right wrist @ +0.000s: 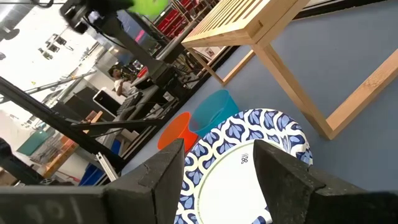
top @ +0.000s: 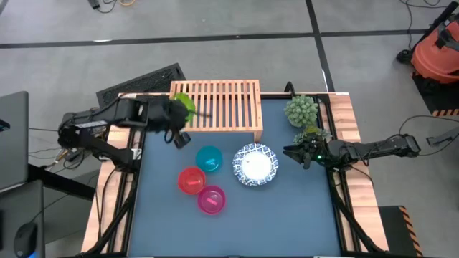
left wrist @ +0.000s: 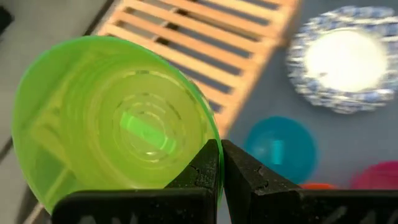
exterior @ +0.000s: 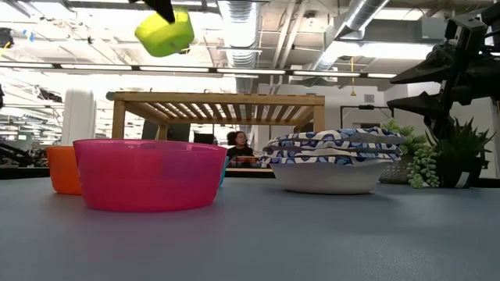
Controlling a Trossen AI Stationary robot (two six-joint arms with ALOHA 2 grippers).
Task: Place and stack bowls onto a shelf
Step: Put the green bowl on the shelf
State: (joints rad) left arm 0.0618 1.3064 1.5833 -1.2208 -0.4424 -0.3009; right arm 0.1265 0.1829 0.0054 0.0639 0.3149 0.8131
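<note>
My left gripper (top: 179,118) is shut on the green bowl (top: 183,104), held in the air above the left end of the light-wood shelf (top: 219,104). The teal bowl (top: 209,158), red bowl (top: 191,180) and magenta bowl (top: 211,199) stand on their bases on the blue table. The white bowls with blue rims (top: 254,164) sit stacked to their right. My right gripper (top: 294,153) hovers open just right of the white bowls, touching nothing. My left gripper pinches the green bowl's rim (left wrist: 214,155) between its two fingers, one inside the wall and one outside. The bowl (exterior: 165,33) is lifted clear and tipped on its side, high above the shelf top.
Two small potted succulents (top: 301,111) stand at the table's far right, beside my right arm. Wooden borders (top: 343,115) run along the table's sides. A person (exterior: 238,146) sits in the room beyond the shelf. Free blue surface lies along the near edge.
</note>
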